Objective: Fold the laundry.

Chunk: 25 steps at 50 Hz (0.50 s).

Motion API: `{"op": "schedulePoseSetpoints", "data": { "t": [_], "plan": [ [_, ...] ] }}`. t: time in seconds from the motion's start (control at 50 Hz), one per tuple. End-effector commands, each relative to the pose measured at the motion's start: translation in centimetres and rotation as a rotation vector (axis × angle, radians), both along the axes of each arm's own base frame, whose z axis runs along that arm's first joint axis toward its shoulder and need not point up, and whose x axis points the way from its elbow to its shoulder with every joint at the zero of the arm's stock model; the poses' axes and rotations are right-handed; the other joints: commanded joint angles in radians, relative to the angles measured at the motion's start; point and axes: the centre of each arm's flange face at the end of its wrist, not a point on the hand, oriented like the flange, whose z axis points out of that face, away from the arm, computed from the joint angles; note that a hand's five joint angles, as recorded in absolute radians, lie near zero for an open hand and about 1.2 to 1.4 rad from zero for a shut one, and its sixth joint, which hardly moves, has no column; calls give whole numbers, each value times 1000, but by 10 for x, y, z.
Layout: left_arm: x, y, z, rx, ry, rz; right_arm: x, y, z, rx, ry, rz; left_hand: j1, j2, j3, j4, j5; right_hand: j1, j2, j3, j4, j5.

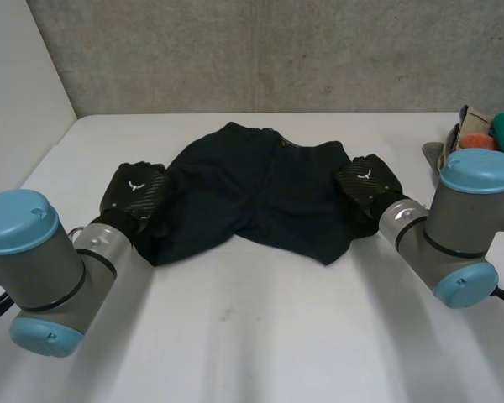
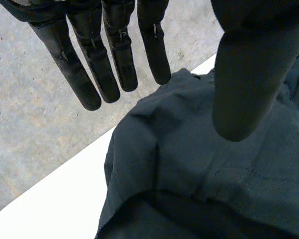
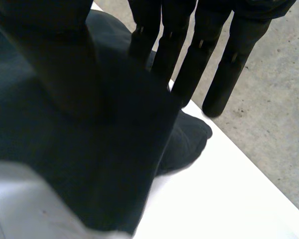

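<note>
One pair of dark shorts (image 1: 256, 193) lies spread mid-frame on the white bench (image 1: 252, 336).
L hand (image 1: 134, 195) at frame-left edge of cloth, R hand (image 1: 367, 180) at frame-right edge; L w/ fingers (image 2: 114, 59) straight, wide, holding nothing; R w/ edge of shorts between thumb and fingers. Prob. staged symmetrically to pinch both sides for an even fold.

Left arm (image 1: 42, 260) and right arm (image 1: 462, 222): cylindrical grey joints are closed by rounded light-blue caps, with thin black rings at the seams. Left hand (image 1: 134, 191) and right hand (image 1: 367, 178): black backs in a carbon-weave pattern are marked with a small white emblem. Fingers (image 2: 114, 55) are shown as slender, segmented black rods; the thumb (image 2: 246, 74) is thicker and round-tipped.
</note>
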Motion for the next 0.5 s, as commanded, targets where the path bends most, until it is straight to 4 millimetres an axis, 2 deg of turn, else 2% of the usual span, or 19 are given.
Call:
{"op": "schedulePoseSetpoints", "data": {
  "t": [0.02, 0.12, 0.2, 0.38, 0.5],
  "plan": [
    [-6, 15, 16, 15, -6, -29, 2, 2, 9, 48, -1, -8, -51, -61, -63, -55, -53, -292, -292, -300, -302, -307],
    [-10, 23, 14, 84, -26, -43, 2, 5, 18, 84, 13, -19, -136, -147, -148, -140, -138, -334, -334, -341, -344, -349],
    [-11, 24, 10, 131, -51, -47, 1, 8, 16, 132, 43, -35, -192, -202, -204, -196, -194, -228, -229, -236, -238, -243],
    [-14, 8, -17, 195, -104, -22, -2, 8, -4, 200, 76, -57, -192, -202, -204, -196, -194, -81, -82, -89, -92, -96],
    [-18, -2, -26, 177, -152, -26, -1, 6, -7, 189, 64, -68, -189, -200, -201, -193, -191, 42, 42, 34, 32, 27]
  ]
}}
